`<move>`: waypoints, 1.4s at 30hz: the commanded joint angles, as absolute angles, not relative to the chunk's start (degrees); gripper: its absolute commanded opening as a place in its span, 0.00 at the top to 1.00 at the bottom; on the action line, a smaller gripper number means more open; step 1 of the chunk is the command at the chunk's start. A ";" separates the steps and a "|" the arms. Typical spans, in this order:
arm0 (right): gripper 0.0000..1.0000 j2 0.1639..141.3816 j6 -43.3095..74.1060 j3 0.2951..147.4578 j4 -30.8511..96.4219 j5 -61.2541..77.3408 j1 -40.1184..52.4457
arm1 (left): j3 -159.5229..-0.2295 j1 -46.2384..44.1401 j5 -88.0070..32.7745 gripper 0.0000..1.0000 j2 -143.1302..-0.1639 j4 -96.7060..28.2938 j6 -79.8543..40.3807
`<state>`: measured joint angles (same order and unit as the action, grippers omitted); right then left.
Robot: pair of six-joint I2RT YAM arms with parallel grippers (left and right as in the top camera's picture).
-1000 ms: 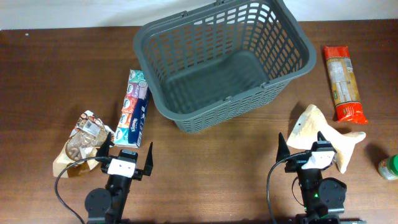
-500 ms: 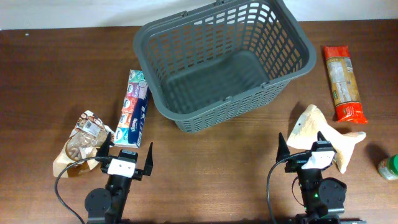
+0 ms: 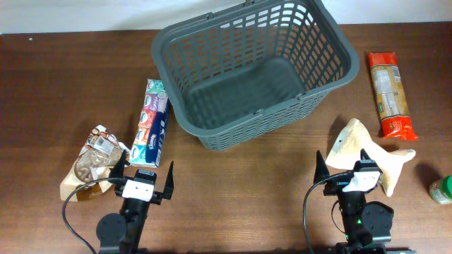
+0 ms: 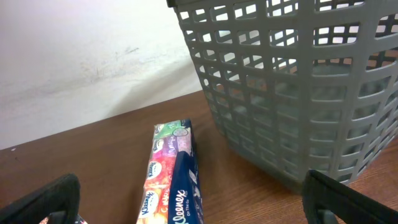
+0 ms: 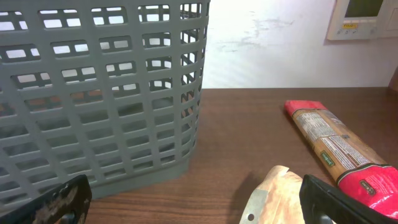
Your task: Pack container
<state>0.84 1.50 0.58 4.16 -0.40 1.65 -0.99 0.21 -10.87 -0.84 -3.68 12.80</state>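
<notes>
- The container [image 3: 240,130], a large dark grey basket with slotted lattice walls, stands on the brown table [image 3: 247,197] at the far middle, slightly skewed to the table edge. From overhead we see its solid base through the open top.
- The left gripper [image 3: 145,171] is held well above the table at the near left with its jaws spread wide. It is apart from the container and from the packets around it.
- In the left wrist view, both dark fingers [image 4: 43,202] show at the bottom corners. A colourful tissue pack [image 4: 174,180] lies ahead between them, and the container's wall rises to the right.
- The tissue pack lies lengthwise just beside the container's left wall. We cannot tell whether the two touch.
- A crumpled snack bag [image 3: 92,159] lies left of the left gripper, close to its outer finger.
- The right gripper [image 3: 342,162] is held well above the table at the near right, its jaws also spread wide.
- A beige paper packet [image 3: 367,152] lies partly under the right gripper's outer finger as seen from overhead. We cannot tell whether they touch.
- A red and tan pasta packet [image 3: 389,94] lies flat to the right of the container, well apart from it.
- A small jar with a green lid [image 3: 441,189] stands at the table's right edge.
- In the right wrist view, the container fills the left half and the pasta packet lies to the right.
</notes>
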 commanded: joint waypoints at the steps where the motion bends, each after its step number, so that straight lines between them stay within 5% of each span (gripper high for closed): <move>1: 0.01 0.25 1.74 0.32 4.62 -0.51 2.24 | -0.49 0.60 -10.68 0.01 -0.30 -3.68 12.32; 28: 0.01 0.25 1.74 0.32 4.58 -0.49 2.24 | -0.54 0.54 -11.84 0.01 -0.30 -3.60 12.23; 37: 0.01 0.36 11.25 0.32 4.47 1.28 2.24 | -0.58 0.54 -23.24 0.01 -0.36 -3.16 -7.97; 42: 0.01 0.36 11.27 0.32 4.45 1.32 2.24 | -0.58 0.54 -28.01 0.01 -0.40 -3.07 -8.56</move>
